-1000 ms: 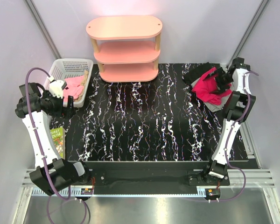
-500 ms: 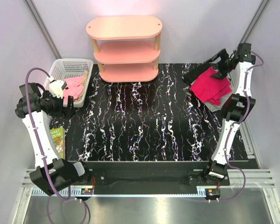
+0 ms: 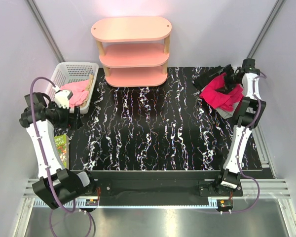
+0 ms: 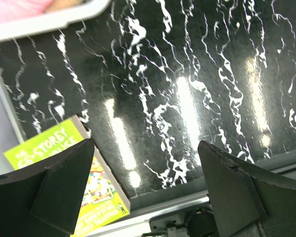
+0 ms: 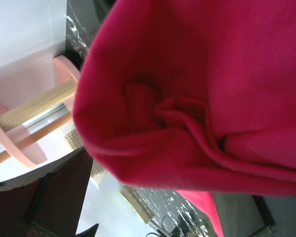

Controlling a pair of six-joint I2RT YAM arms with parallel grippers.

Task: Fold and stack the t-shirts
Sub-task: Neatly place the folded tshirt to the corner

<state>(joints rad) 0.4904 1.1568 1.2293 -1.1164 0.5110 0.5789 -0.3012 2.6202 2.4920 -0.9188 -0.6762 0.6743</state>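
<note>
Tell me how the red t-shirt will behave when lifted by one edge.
Probably floppy: the red t-shirt lies crumpled in soft folds, so it should drape and sag. Likely light; it may drag the grey t-shirt beneath.

The red shirt (image 5: 197, 89) overruns the right wrist view, covering the right hand (image 3: 226, 80) (one dark finger (image 5: 54, 197) shows). The grey shirt (image 3: 227, 112) lies mostly beneath it; a left finger (image 4: 54, 192) hides part of the book (image 4: 106, 197).

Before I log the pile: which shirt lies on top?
The red shirt, crumpled over the grey shirt, which only peeks out at its near edge.
</note>
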